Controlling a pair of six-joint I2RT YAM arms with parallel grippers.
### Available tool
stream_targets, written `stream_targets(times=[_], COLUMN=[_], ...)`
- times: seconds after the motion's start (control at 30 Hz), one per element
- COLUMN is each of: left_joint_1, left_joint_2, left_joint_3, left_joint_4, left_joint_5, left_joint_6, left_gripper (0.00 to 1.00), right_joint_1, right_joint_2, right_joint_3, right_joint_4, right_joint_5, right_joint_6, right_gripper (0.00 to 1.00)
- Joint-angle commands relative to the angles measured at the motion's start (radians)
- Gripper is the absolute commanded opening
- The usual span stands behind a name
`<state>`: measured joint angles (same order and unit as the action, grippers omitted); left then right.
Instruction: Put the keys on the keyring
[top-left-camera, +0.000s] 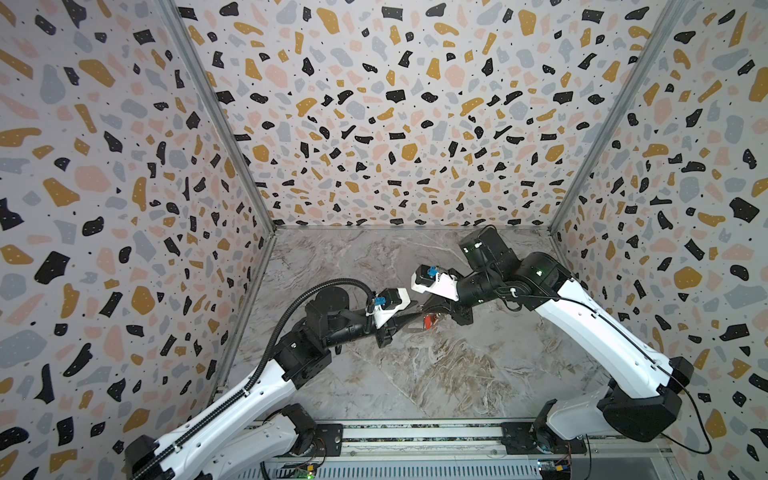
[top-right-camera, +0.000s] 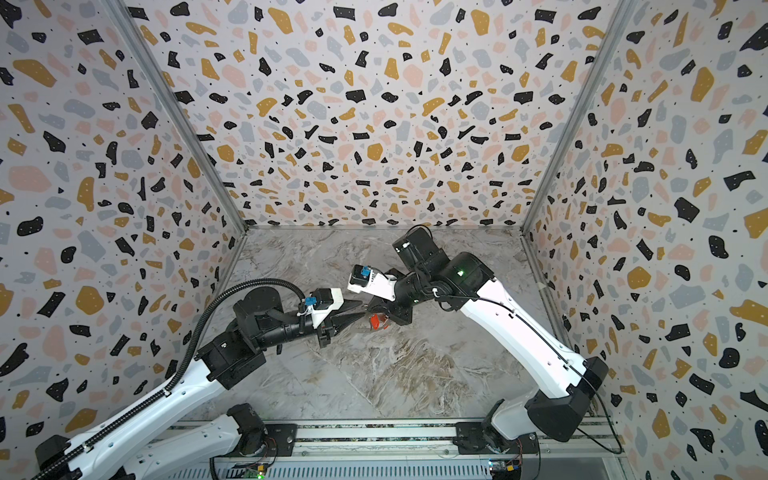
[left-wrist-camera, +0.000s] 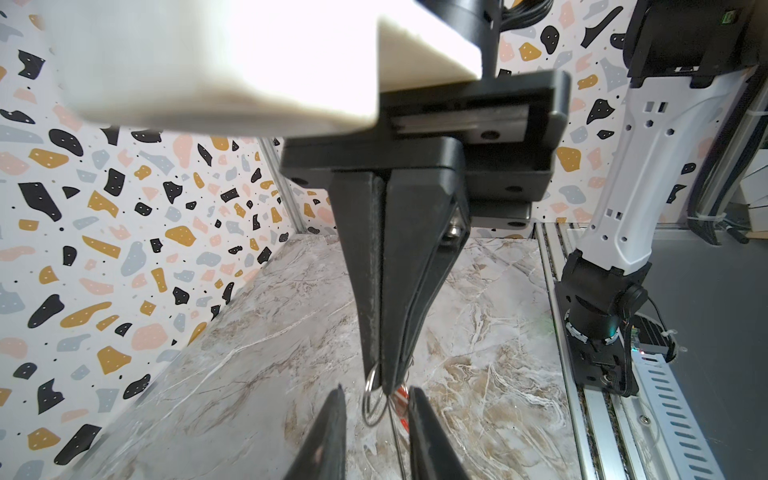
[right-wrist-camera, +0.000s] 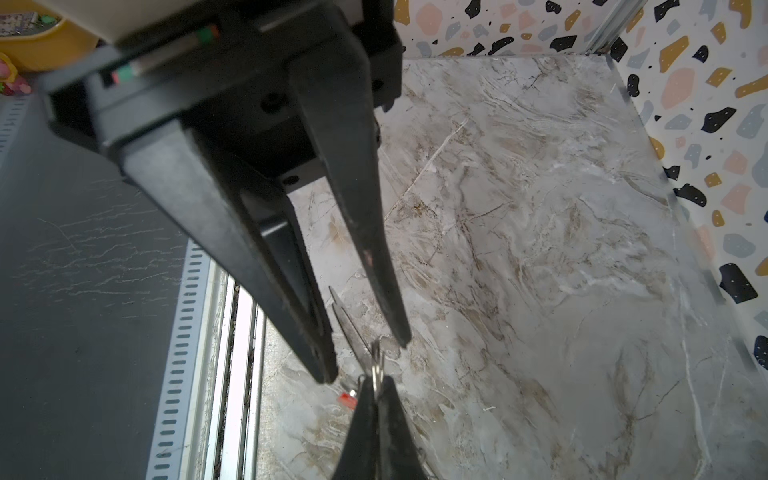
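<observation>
— What has it got hold of?

— The keys (top-left-camera: 428, 321). They're tiny, silvery things with a red tag (right-wrist-camera: 347, 401), seemingly strung on a thin wire ring (left-wrist-camera: 371, 399). They sit high over the middle of the bench (right-wrist-camera: 540, 208), and the tag is clear of it.

— Who's holding them?

— The right gripper (left-wrist-camera: 384, 384) is pressed together on the wire ring. The left gripper (right-wrist-camera: 365, 360) meets it tip to tip with its fingers spread. There are grey metal slivers (right-wrist-camera: 345, 318) in the gap, either key blades or the keyring, I can't say which.

— Awkward to handle?

— I'd guess so. It's featherweight, hard, slick metal that would swing from whatever pinches it. The tag looks the surest place to grip, since the ring is thin and lets everything dangle.
</observation>
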<state>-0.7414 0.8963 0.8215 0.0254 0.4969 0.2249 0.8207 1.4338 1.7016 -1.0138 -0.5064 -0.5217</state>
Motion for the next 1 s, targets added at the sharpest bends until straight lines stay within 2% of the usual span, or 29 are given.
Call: stream_targets(times=[0.0,0.2,0.5,0.6,0.73,0.77,0.83,0.97], left_joint_1=[-0.001,-0.001,-0.001,-0.001,-0.001,-0.001,-0.001,-0.002], left_joint_2=[0.015,0.025,0.038,0.030,0.002,-0.004,-0.018,-0.033], left_joint_3=[0.044,0.047,0.062,0.050,-0.016,-0.032,-0.069,-0.125], left_joint_4=[0.044,0.047,0.041,0.072,0.213,0.257,0.338,0.459], left_joint_5=[0.028,0.037,0.037,0.024,-0.009,-0.018,-0.040,-0.079], left_joint_6=[0.005,0.008,0.011,-0.004,-0.084,-0.105,-0.155,-0.232], left_gripper=[0.26,0.22,0.00,0.00,0.00,0.00,0.00,0.00], right_joint_1=[0.007,0.008,0.008,0.008,0.005,0.004,0.001,0.001], right_joint_2=[-0.013,-0.022,-0.039,-0.053,-0.103,-0.123,-0.171,-0.265], right_joint_3=[0.015,0.009,-0.006,-0.022,-0.076,-0.097,-0.153,-0.269], right_joint_4=[-0.003,0.000,0.012,0.032,0.117,0.149,0.219,0.369], right_joint_5=[-0.029,-0.035,-0.032,-0.024,0.042,0.061,0.091,0.133], right_joint_6=[-0.014,-0.021,-0.021,-0.010,0.041,0.063,0.097,0.186], right_gripper=[0.00,0.00,0.00,0.00,0.00,0.02,0.15,0.30])
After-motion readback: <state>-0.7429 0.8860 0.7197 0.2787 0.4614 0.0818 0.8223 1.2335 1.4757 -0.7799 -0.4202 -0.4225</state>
